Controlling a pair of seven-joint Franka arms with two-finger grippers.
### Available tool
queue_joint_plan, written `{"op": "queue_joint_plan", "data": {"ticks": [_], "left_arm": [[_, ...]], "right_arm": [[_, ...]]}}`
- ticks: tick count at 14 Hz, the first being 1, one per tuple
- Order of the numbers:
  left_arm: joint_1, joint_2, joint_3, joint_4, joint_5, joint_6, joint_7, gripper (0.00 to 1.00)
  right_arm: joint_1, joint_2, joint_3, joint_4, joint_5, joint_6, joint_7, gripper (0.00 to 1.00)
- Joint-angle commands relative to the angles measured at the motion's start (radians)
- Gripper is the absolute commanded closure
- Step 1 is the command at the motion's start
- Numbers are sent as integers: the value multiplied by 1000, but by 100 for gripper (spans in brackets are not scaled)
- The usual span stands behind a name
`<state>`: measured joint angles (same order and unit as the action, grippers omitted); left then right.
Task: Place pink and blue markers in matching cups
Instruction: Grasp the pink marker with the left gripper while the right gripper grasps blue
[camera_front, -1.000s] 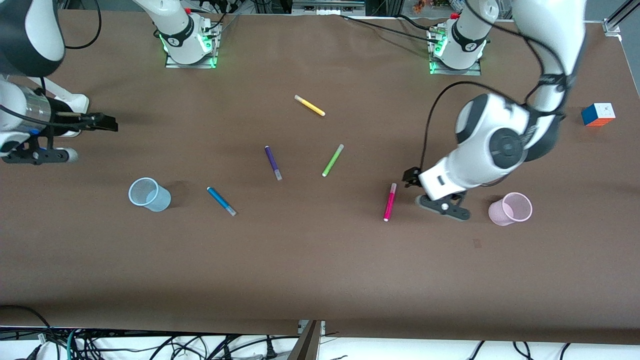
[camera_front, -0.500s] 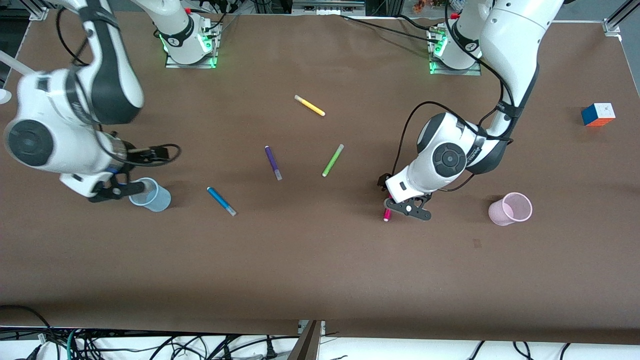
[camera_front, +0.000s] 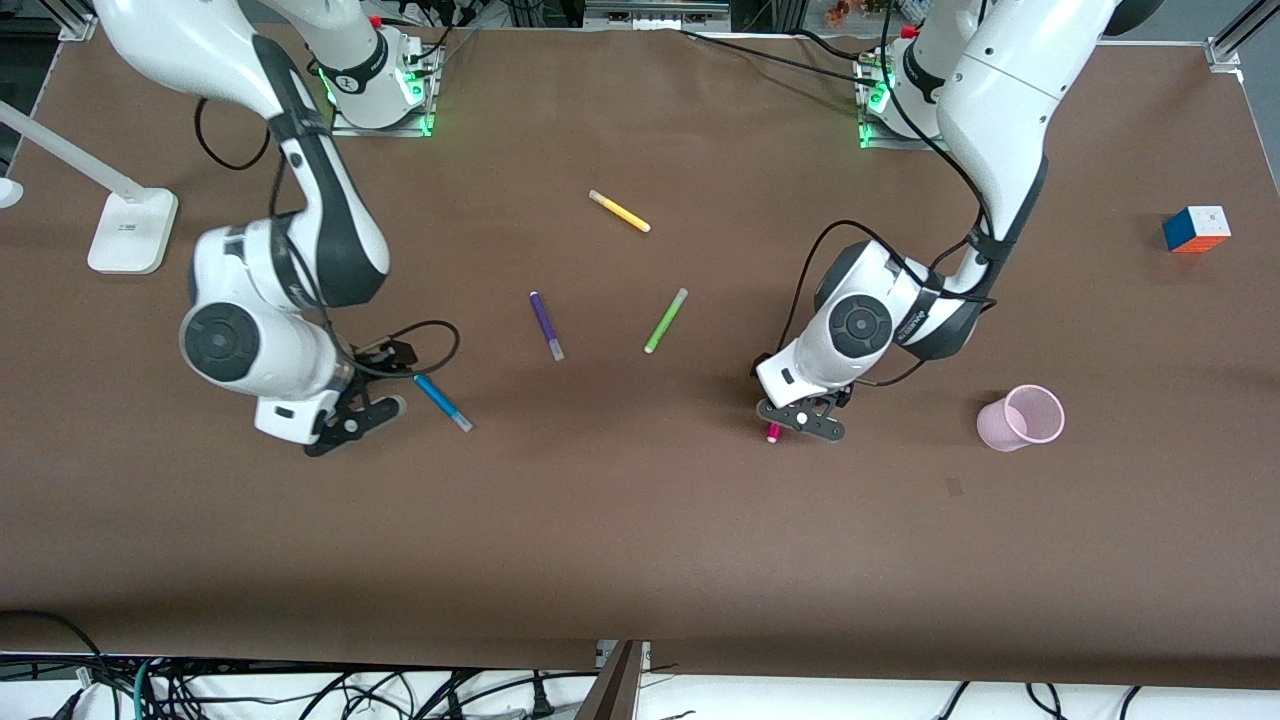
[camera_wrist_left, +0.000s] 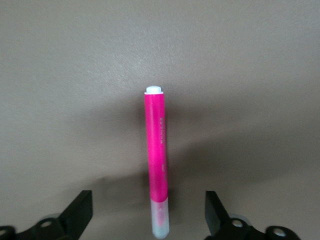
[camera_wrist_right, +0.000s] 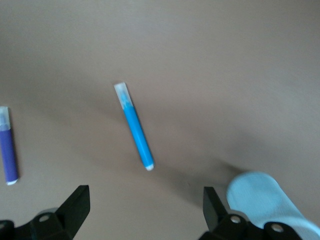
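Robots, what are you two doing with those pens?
Each arm is going for one marker. The left gripper is down over the pink marker, fingers open on either side, not yet closed. The right gripper hangs open beside the blue marker, with the blue cup beneath it. The pink cup stands empty.

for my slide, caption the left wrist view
Open left end effector straddling the pink marker lying on the brown table.

Magenta marker (camera_wrist_left: 157, 160), blue marker (camera_wrist_right: 136, 128), pale pink cup (camera_front: 1021, 418), pale blue cup (camera_wrist_right: 265, 196), brown table (camera_front: 640, 540).
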<state>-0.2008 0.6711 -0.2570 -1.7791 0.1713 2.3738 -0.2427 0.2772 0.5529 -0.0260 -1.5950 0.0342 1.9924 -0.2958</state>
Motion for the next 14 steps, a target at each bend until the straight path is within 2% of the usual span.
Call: {"op": "queue_joint_plan", "data": {"ticks": [1, 2, 3, 4, 5, 10, 14], "left_arm": [[-15, 14, 4, -25, 78, 42, -81, 24], [-15, 16, 4, -26, 89, 42, -90, 34], [-14, 13, 4, -32, 91, 41, -92, 59], [-11, 10, 2, -36, 91, 38, -90, 95], [-9, 7, 2, -36, 91, 32, -89, 100], [3, -42, 1, -31, 89, -52, -80, 100], [102, -192, -50, 1, 25, -330, 28, 100]], "right_arm": [[39, 61, 3, 21, 12, 58, -26, 0], [43, 76, 3, 20, 10, 80, -26, 0], [43, 88, 4, 18, 10, 103, -31, 0], [45, 105, 8, 18, 10, 130, -55, 0], [51, 122, 8, 17, 13, 166, -83, 0], [59, 171, 8, 7, 15, 249, -98, 0], [71, 196, 8, 6, 16, 275, -98, 0]]}}
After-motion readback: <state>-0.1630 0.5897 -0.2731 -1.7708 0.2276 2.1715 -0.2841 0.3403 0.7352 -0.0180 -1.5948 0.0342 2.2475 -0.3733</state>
